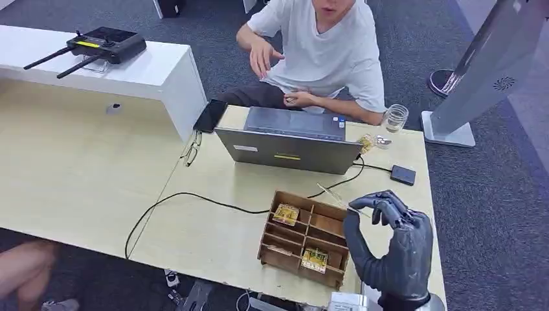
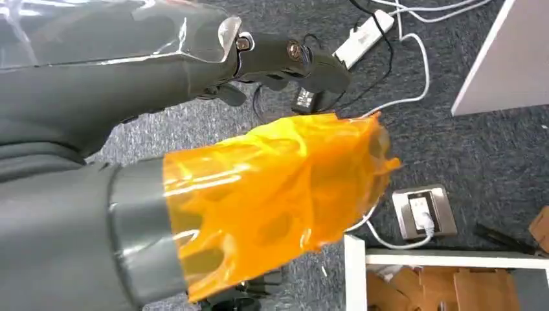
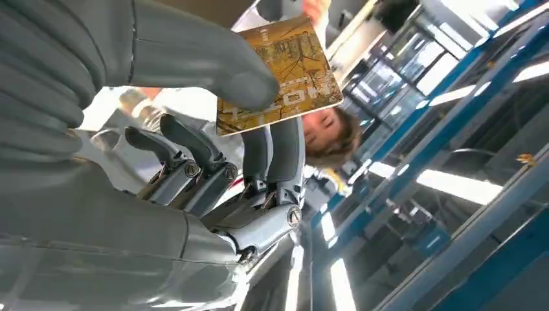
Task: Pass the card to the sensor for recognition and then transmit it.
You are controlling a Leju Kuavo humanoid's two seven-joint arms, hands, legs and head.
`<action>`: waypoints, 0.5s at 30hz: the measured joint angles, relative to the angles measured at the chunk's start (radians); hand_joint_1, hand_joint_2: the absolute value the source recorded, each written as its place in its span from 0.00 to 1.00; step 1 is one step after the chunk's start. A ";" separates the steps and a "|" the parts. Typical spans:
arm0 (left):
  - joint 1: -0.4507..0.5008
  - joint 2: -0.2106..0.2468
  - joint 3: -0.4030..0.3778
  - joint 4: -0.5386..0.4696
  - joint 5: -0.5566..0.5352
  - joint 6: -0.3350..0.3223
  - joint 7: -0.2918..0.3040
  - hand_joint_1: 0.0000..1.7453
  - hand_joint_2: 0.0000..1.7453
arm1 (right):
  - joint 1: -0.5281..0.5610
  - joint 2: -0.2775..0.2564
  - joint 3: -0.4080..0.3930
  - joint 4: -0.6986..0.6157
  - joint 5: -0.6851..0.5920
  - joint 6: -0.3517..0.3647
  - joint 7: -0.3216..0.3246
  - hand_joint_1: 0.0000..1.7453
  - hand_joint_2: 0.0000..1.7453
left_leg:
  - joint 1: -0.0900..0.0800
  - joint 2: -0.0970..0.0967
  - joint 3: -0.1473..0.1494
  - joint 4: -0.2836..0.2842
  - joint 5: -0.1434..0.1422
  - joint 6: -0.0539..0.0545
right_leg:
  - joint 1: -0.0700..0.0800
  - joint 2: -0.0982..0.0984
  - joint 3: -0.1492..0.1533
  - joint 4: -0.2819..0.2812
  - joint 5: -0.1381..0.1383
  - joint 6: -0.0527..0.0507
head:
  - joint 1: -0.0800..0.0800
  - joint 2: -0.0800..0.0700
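**Card lifted clear of the organizer, sensor pass still ahead**

The right hand (image 1: 390, 243) is raised above the near right corner of the surface (image 1: 213, 240), holding the card (image 3: 280, 74). The right wrist view shows the thumb pressed on the card's patterned face with fingers (image 3: 275, 152) backing it from the other side: a firm pinch, the remaining fingers curled loosely below. In the head view the card shows edge-on as a thin pale strip at the fingertips, so its tilt is hard to judge there.

The pick looks finished. Other cards still sit in the wooden organizer (image 1: 304, 240). What is left is the pass over the sensor and the handover. The small black box (image 1: 403, 174) on a cable near the far right edge may be the reader, though at this size I cannot be sure.

The left hand (image 2: 259, 194), its thumb wrapped in orange film, hangs low over the carpet; whether the fingers are spread or closed I cannot tell.

Room is fair: bare surface lies between the organizer and the black box. The laptop (image 1: 289, 139) stands just beyond, its cable crossing the route, and a glass jar (image 1: 394, 118) sits by the far corner. The surface's right edge is close beside the hand, and a person (image 1: 324, 52) sits behind the laptop.
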 joint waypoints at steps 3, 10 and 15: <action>-0.009 0.000 0.000 0.000 -0.009 -0.013 0.016 0.00 0.00 | -0.059 0.015 0.001 0.021 -0.023 0.035 0.010 1.00 1.00 | 0.000 0.000 0.000 0.000 0.001 0.000 | 0.000 0.000 0.000 0.000 0.001 0.000 | 0.000 0.000; -0.014 -0.001 0.000 0.000 -0.015 -0.015 0.025 0.00 0.00 | -0.148 0.018 0.000 0.076 -0.056 0.051 0.006 1.00 1.00 | 0.000 0.000 0.000 0.000 0.002 0.000 | 0.000 -0.001 0.000 0.000 0.002 0.000 | 0.000 0.000; -0.014 0.000 -0.005 0.000 -0.039 -0.024 0.024 0.00 0.00 | -0.183 0.018 -0.003 0.119 -0.030 0.059 0.008 1.00 1.00 | 0.000 0.000 -0.001 0.000 0.002 0.000 | 0.000 0.000 -0.001 0.000 0.002 0.000 | 0.000 0.000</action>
